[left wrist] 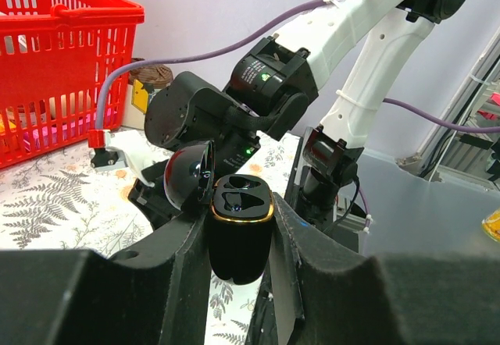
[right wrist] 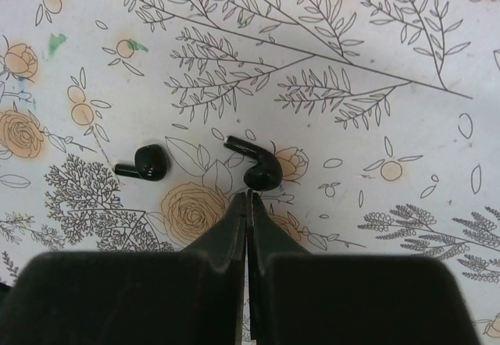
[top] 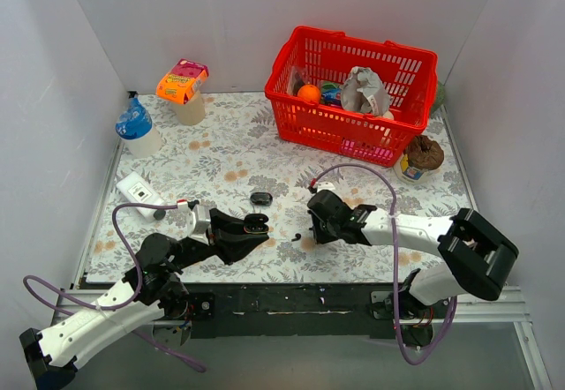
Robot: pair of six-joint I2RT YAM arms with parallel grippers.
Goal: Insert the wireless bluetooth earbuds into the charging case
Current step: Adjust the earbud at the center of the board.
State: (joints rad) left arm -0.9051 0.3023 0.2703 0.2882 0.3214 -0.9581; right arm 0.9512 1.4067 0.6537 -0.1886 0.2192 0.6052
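Between its two dark fingers the left pincer holds the charging case, a glossy black capsule with a gold band round its mouth, upright and pinched on both sides; its lid stands swung open to the left in the wrist view, and two moulded wells show in its top; in the top view this pincer sits near the front edge of the flowered table cover, left of centre.

The right pincer has its fingers pressed flat together with nothing between them, tips pointing at the cover; just beyond the tips lies the nearer earbud, black, its stem angled up to the left, so close that I cannot tell whether it touches them; the farther earbud lies well to the left of it, apart from the pincer, stem pointing left; both rest on the cover, outside the case.

Between the two arms and a little farther back sits a black oval piece, on its own; at the back right stands a red basket holding an orange ball and some crumpled grey wrapping; a brown-topped tub stands by its right corner; a blue-capped bottle and an orange-lidded cup stand at the back left; a white box lies near the left edge.
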